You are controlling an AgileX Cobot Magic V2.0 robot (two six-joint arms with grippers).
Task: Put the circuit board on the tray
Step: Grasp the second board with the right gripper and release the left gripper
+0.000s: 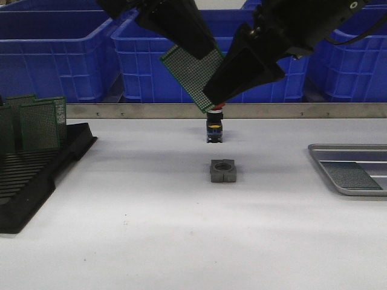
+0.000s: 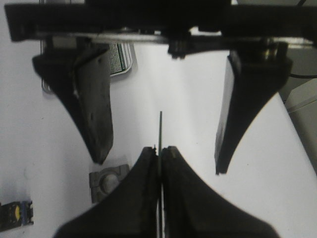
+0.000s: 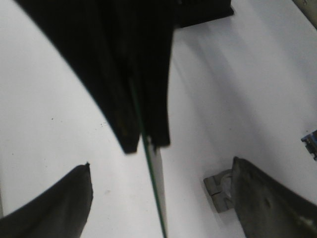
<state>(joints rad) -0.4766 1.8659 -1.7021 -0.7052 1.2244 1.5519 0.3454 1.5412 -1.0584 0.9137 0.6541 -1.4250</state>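
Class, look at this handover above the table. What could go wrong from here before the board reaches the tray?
1. Only the left gripper is shut on the circuit board; the right gripper is open around it. If the left lets go too soon, the board could drop to the table, perhaps onto the grey block.
2. The tray holds another board, so the new one might land on top of it.

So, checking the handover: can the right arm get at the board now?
Likely yes: the left fingers grip one edge of the board, and its free end sits between the open right fingers, nothing in between.
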